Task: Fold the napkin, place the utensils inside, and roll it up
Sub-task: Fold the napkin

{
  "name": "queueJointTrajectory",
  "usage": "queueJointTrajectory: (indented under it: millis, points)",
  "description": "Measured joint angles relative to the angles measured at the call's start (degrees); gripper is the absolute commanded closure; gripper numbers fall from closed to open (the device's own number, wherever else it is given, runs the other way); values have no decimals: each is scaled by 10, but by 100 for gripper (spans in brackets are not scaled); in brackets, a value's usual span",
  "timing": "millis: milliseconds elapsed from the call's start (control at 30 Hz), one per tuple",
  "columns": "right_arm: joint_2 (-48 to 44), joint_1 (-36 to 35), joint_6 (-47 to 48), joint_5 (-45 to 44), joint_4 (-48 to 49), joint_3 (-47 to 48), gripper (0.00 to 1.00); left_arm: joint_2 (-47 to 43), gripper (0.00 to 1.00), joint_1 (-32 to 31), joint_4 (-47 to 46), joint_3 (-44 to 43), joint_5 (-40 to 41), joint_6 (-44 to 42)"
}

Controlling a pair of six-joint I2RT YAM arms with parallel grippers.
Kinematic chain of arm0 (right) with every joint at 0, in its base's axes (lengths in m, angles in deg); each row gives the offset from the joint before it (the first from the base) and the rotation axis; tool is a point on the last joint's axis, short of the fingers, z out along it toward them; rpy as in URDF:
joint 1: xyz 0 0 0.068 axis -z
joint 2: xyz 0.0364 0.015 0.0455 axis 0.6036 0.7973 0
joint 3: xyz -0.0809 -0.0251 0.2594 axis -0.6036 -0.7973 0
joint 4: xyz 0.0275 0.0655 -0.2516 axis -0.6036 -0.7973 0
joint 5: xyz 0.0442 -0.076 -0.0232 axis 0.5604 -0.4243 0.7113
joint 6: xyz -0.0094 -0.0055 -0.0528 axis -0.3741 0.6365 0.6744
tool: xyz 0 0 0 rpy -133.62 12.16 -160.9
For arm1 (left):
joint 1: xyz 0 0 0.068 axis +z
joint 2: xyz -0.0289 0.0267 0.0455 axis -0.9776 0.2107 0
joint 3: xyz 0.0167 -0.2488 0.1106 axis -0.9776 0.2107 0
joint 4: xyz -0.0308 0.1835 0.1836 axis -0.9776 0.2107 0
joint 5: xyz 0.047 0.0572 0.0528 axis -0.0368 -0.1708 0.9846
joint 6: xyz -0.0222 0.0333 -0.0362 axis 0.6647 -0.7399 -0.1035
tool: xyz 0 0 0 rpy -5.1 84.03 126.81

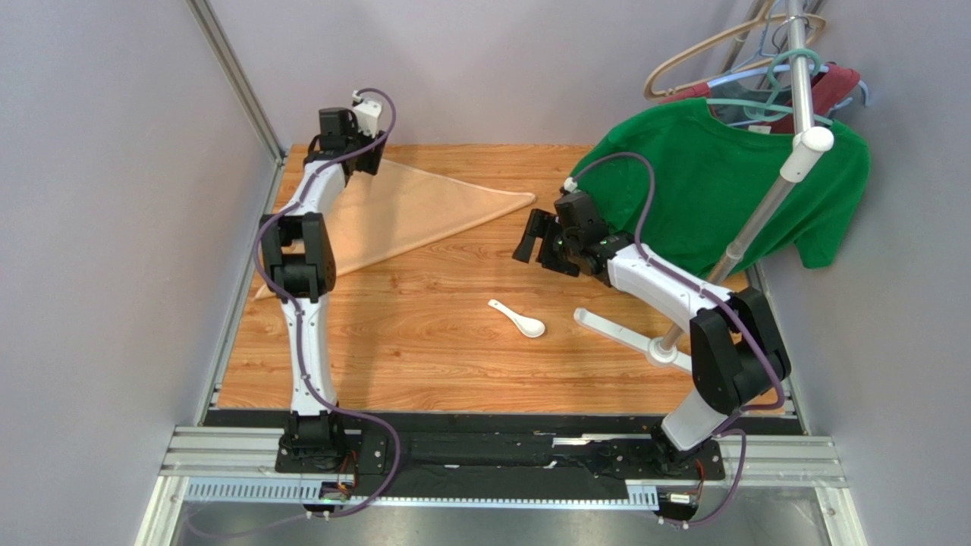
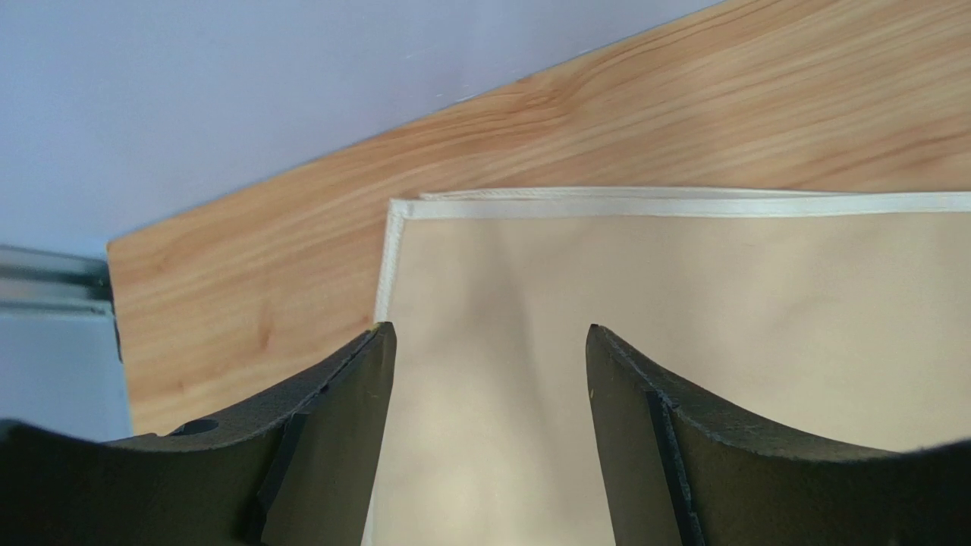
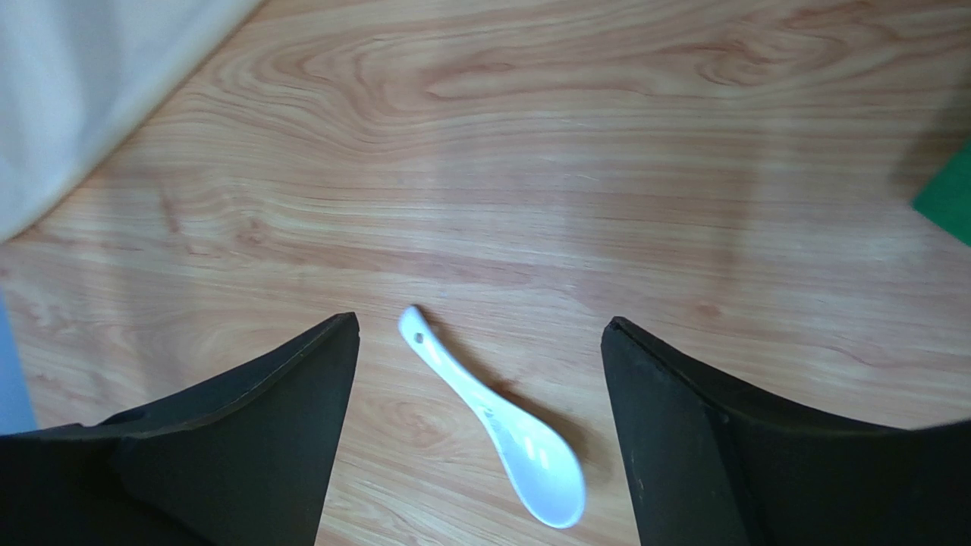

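Top view: the thin peach-tan cloth napkin lies folded into a triangle at upper left, with the left gripper over its far corner.

Left wrist view: this gripper is spread and holds nothing.

Right wrist view: the right gripper is spread wide above the small white soup spoon, low in frame.

The fold seems done. Next comes pinching the spoon handle and carrying it onto the napkin.

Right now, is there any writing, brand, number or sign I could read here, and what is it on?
None can be read: the napkin, green T-shirt and table show no text.
Faint marks on the spoon are too small to make out.
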Motion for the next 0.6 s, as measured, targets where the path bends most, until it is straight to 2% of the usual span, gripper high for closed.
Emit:
queueJointTrajectory:
  millis: [67, 233, 367, 467, 600]
  points:
    - [0, -16, -24, 10, 31, 0, 20, -66, 29, -1, -14, 69, -15, 37]
    - [6, -54, -58, 19, 95, 0, 20, -212, 31, -8, -47, 174, -14, 122]
    - [21, -80, -101, 7, 132, -5, 21, -328, 33, -9, -95, 306, -11, 197]
    - [22, -98, -139, -16, 162, -19, 21, -375, 34, -15, -123, 405, -30, 229]
    - [35, -115, -189, -49, 199, -21, 25, -381, 36, -39, -125, 488, -48, 260]
